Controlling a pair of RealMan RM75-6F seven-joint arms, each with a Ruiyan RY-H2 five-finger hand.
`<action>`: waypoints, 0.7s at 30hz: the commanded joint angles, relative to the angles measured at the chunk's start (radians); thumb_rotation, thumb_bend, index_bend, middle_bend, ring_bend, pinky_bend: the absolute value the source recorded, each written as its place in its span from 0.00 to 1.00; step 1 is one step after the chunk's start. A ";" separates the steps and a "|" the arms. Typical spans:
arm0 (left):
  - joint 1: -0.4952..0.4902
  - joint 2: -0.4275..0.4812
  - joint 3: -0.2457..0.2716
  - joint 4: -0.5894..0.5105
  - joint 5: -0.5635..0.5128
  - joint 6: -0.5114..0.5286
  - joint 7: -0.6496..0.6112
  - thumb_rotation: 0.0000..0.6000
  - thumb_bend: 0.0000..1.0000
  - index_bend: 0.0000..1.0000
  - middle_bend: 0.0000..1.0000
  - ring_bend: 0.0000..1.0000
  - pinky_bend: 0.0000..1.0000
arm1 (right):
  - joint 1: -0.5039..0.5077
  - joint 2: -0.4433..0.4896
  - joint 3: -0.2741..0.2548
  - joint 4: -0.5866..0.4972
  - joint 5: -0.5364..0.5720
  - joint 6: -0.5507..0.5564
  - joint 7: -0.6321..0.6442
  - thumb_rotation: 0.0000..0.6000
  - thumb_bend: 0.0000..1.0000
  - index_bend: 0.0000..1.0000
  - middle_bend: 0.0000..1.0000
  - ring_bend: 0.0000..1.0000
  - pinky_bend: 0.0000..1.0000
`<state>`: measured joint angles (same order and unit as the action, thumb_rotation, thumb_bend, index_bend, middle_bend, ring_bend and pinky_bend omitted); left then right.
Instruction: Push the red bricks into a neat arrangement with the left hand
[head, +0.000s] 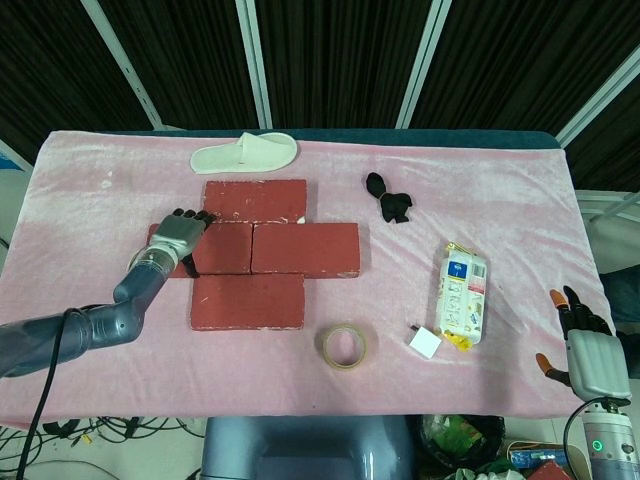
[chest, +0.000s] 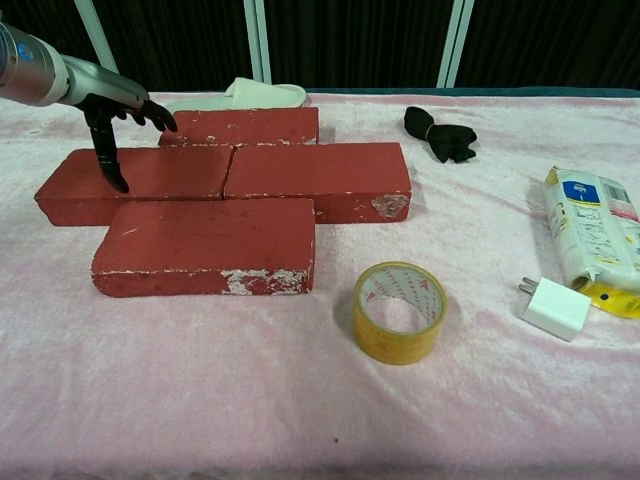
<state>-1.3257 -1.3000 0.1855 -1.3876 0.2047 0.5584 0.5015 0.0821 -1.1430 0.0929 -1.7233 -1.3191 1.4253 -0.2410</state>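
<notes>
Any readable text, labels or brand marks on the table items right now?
White packet: blue label and rows of printing, too small to read.
Tape roll: red marks on the inner core, too blurred to read.
Red bricks, slipper, charger plug: no text visible.

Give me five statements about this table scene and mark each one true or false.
1. The left hand rests on the middle-left brick. True.
2. The tape roll sits on top of a brick. False: it lies on the pink cloth.
3. A white slipper lies beyond the bricks. True.
4. The right hand holds the white charger. False: it holds nothing and is off by the table edge.
5. Six bricks are shown. False: four.
</notes>
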 joint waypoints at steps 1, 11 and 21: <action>0.032 0.063 -0.044 -0.070 0.075 0.055 -0.056 1.00 0.00 0.00 0.02 0.00 0.00 | 0.000 0.000 -0.001 0.001 -0.002 0.000 -0.001 1.00 0.15 0.07 0.00 0.12 0.20; 0.389 0.314 -0.055 -0.356 0.729 0.472 -0.312 1.00 0.01 0.00 0.03 0.00 0.00 | -0.001 -0.002 -0.004 0.002 -0.008 0.006 -0.009 1.00 0.15 0.07 0.00 0.12 0.20; 0.827 0.327 0.099 -0.326 1.067 0.958 -0.467 1.00 0.01 0.00 0.02 0.00 0.00 | -0.002 -0.010 -0.009 0.003 -0.015 0.012 -0.032 1.00 0.15 0.07 0.00 0.12 0.20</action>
<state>-0.6772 -0.9908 0.2084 -1.7149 1.1574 1.3650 0.1296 0.0797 -1.1528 0.0841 -1.7197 -1.3333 1.4377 -0.2727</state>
